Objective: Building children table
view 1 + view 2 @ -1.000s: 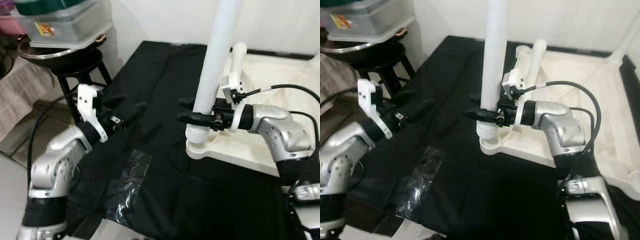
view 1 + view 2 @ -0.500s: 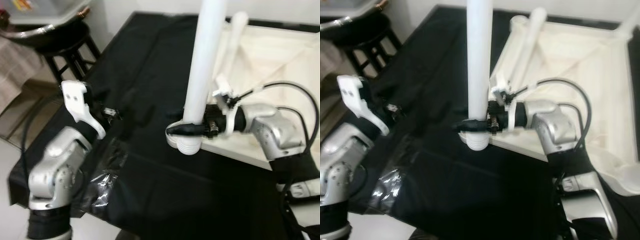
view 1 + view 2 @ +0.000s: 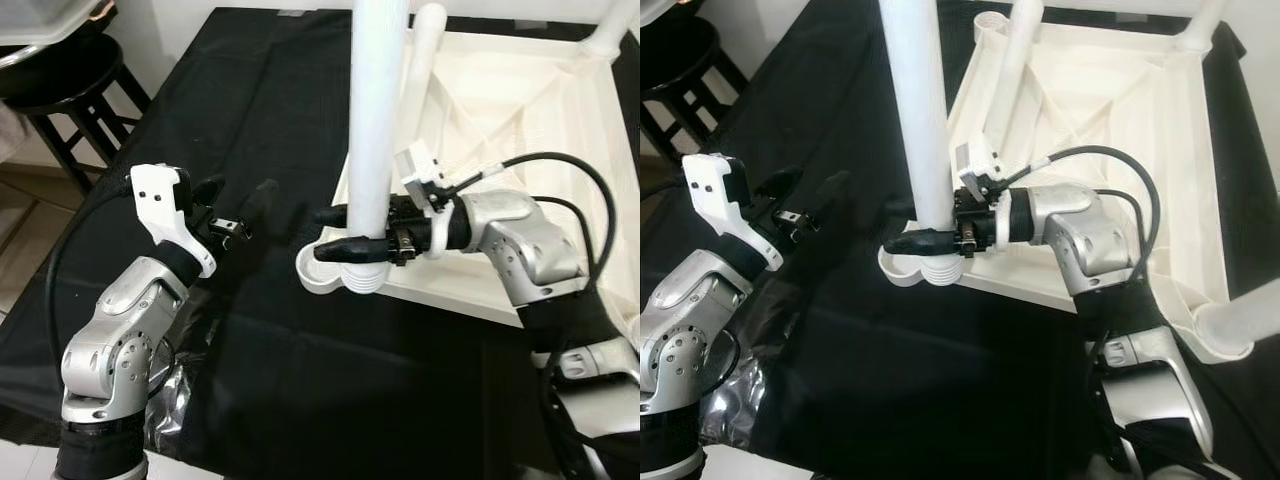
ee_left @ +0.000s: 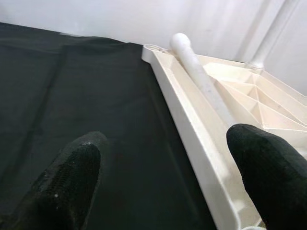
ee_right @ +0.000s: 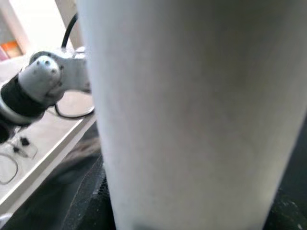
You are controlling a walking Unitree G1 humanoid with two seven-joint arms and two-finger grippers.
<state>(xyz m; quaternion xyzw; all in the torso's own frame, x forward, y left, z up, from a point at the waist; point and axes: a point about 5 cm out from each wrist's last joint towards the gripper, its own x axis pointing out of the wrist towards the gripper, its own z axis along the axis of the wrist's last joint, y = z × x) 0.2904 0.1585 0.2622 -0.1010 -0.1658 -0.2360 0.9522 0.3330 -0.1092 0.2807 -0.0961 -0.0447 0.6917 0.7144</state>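
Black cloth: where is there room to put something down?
The black cloth is bare in front of the white tabletop, and beyond the left gripper. It is crowded where the right gripper holds the table leg.

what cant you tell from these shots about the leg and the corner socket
- Whether the white leg has its threaded end seated in the corner socket: eye views, right gripper and the leg's ribbed collar cover the joint.
- Top of the leg: cut off by the upper edge, both eye views.
- Right wrist view: leg too close, grip contact hidden.

White tabletop [image 3: 520, 110] on black cloth [image 3: 300, 400]
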